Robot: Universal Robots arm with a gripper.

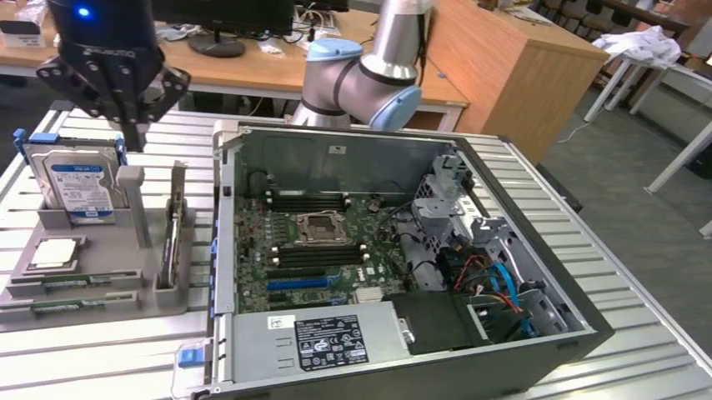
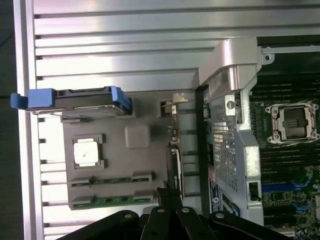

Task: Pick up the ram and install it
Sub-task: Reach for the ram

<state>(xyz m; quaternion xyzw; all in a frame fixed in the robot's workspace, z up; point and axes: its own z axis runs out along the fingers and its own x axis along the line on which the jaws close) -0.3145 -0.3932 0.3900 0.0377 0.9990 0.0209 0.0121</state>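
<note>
Two rams lie in the front slots of the grey parts tray (image 1: 122, 300): one ram (image 1: 69, 286) behind, and a second ram (image 1: 58, 307) nearest the tray's front edge. The wrist view gives the same pair as a ram (image 2: 112, 180) and a greener ram (image 2: 117, 201) in the grey parts tray (image 2: 137, 160). My black gripper (image 1: 133, 140) hangs well above the tray's far end, close to the hard drive, shut and holding nothing. In the wrist view the gripper (image 2: 168, 194) has its fingers pressed together, apart from both sticks. Black memory slots (image 1: 317, 254) flank the CPU socket (image 1: 323, 225).
The tray also carries an upright hard drive (image 1: 76, 185) with blue rails, a CPU chip (image 1: 56, 252) and an upright card (image 1: 172, 242). An open computer case (image 1: 523, 333) stands to the exterior view's right of the tray, with its power supply (image 1: 323, 337) in front. Both rest on a ribbed metal table (image 1: 100, 358).
</note>
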